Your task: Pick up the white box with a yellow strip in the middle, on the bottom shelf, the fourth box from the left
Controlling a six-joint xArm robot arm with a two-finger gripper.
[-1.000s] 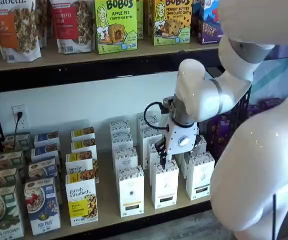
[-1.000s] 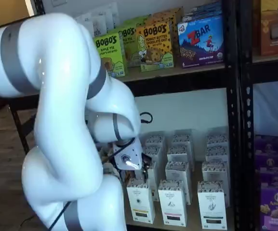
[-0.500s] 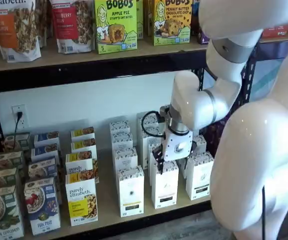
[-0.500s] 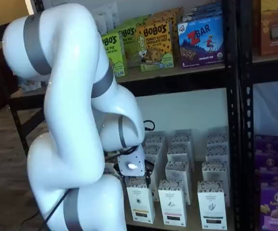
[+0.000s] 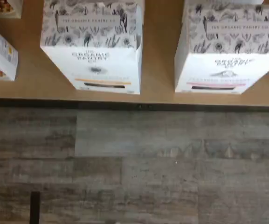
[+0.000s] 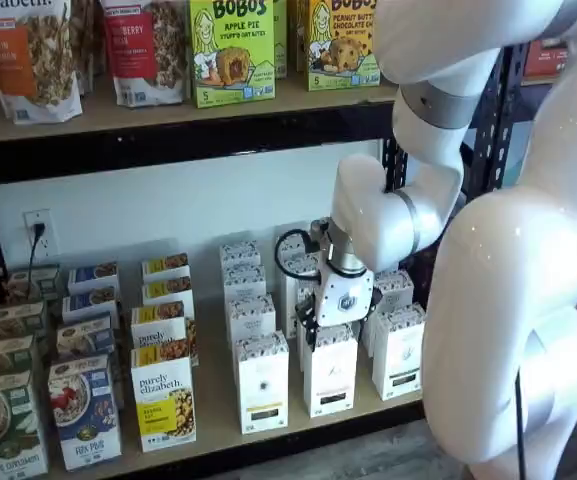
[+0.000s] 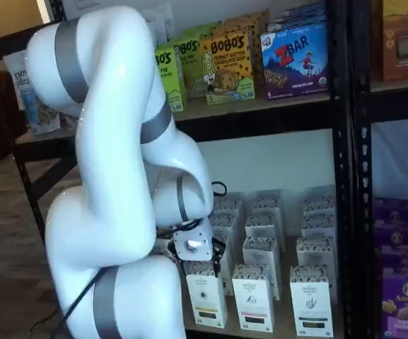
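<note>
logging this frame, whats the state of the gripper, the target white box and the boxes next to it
gripper: beside the white box's top, nothing held, opening not visible
white box: upright at the front of the bottom shelf, not gripped
neighbouring white carton: upright, untouched
purely elizabeth box: upright, untouched

From here I can't read the gripper [image 6: 308,325]: only dark finger stubs show under its white body, no gap I can make out. In a shelf view the arm [image 7: 119,212] covers the bottom shelf's [image 7: 288,328] left rows. The wrist view cuts off the white box [image 5: 93,44] at its back, and its small print is blurred.
</note>
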